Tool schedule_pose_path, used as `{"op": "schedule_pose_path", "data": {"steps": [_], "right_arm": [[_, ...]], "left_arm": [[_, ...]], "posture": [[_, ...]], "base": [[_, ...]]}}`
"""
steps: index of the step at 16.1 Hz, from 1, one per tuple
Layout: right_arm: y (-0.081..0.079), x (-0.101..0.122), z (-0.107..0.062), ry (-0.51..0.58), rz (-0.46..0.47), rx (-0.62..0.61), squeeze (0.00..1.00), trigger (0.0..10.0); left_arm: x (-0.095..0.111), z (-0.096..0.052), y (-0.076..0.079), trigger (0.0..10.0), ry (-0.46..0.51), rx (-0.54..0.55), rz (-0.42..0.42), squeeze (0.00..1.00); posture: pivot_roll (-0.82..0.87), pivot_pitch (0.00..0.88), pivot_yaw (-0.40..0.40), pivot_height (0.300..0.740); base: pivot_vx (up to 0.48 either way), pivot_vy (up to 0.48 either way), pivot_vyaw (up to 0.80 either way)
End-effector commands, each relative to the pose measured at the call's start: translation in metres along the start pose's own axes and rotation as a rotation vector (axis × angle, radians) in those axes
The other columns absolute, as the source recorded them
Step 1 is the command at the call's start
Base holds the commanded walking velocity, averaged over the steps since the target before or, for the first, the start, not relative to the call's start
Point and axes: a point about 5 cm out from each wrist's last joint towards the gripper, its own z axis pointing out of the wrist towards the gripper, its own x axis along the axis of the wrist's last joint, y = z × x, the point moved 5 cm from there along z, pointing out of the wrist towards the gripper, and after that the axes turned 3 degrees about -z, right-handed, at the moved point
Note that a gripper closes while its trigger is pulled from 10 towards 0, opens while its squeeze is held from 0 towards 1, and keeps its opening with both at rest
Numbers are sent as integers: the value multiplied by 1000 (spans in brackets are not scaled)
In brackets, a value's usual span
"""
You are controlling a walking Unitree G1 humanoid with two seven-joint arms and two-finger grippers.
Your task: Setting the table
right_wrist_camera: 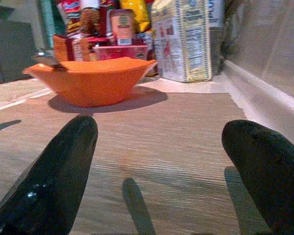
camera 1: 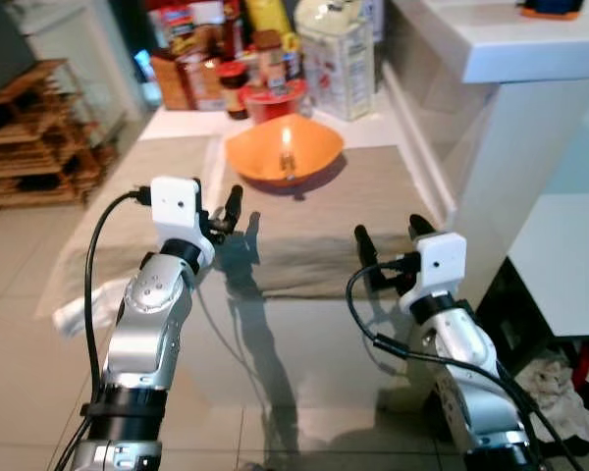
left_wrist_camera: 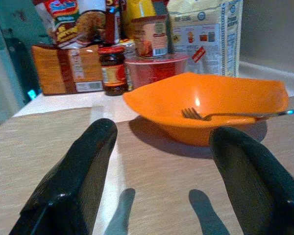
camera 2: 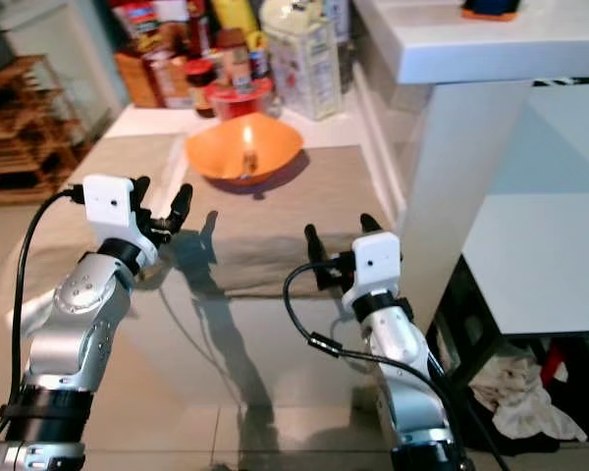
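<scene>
Your left gripper (camera 1: 238, 210) hovers over the left part of the beige woven placemat (camera 1: 373, 186) on the glass-topped bench (camera 1: 304, 363), fingers spread wide and holding nothing. Just beyond it, at the mat's far edge, sits the wide orange plastic bowl (camera 1: 283, 149) with a metal fork (left_wrist_camera: 225, 115) resting inside. Farther right and nearer, your right gripper (camera 1: 387, 234) hovers above the mat, equally wide open and empty.

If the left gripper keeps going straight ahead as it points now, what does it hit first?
Probably the orange bowl holding the fork; the left gripper is open above the placemat, aimed at it.
</scene>
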Motion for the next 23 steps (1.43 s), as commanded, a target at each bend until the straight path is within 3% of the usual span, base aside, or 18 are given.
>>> {"op": "schedule_pose_path", "data": {"steps": [1, 5, 8, 12, 15, 18, 20, 23], "right_arm": [[-4, 5, 6, 7, 17, 16, 0, 10000], [6, 7, 19, 7, -23, -18, 0, 10000], [5, 22, 33, 45, -23, -7, 0, 10000], [1, 20, 30, 40, -21, 3, 0, 10000], [-6, 22, 27, 48, -20, 16, 0, 10000], [-4, 25, 28, 60, -36, 20, 0, 10000], [0, 34, 28, 101, -73, 15, 0, 10000], [2, 43, 27, 139, -97, 1, 0, 10000]], "left_arm": [[2, 6, 1, 10000, -18, -11, 32, 0], [10, 11, 12, 10000, 3, -44, 6, 0], [12, 9, 19, 10000, 1, -108, 14, 0], [16, 11, 17, 10000, -19, -132, 34, 0], [24, 13, 21, 10000, 12, -145, -12, 0], [27, 13, 21, 10000, 35, -124, -45, 0], [27, 9, 29, 10000, 46, -144, -59, 0], [27, 8, 35, 10000, 57, -172, -30, 0]], "posture": [[-129, 0, 104, 740], [-127, 0, 106, 740], [-120, 0, 109, 740], [-117, 0, 113, 740], [-121, 0, 119, 740], [-125, 0, 115, 740], [-127, 0, 109, 740], [-129, 0, 108, 740]], "base": [[0, 0, 0], [0, 0, 0], [0, 0, 0], [0, 0, 0], [358, 289, 0], [410, 94, 0], [384, 287, 0], [255, 192, 0]]}}
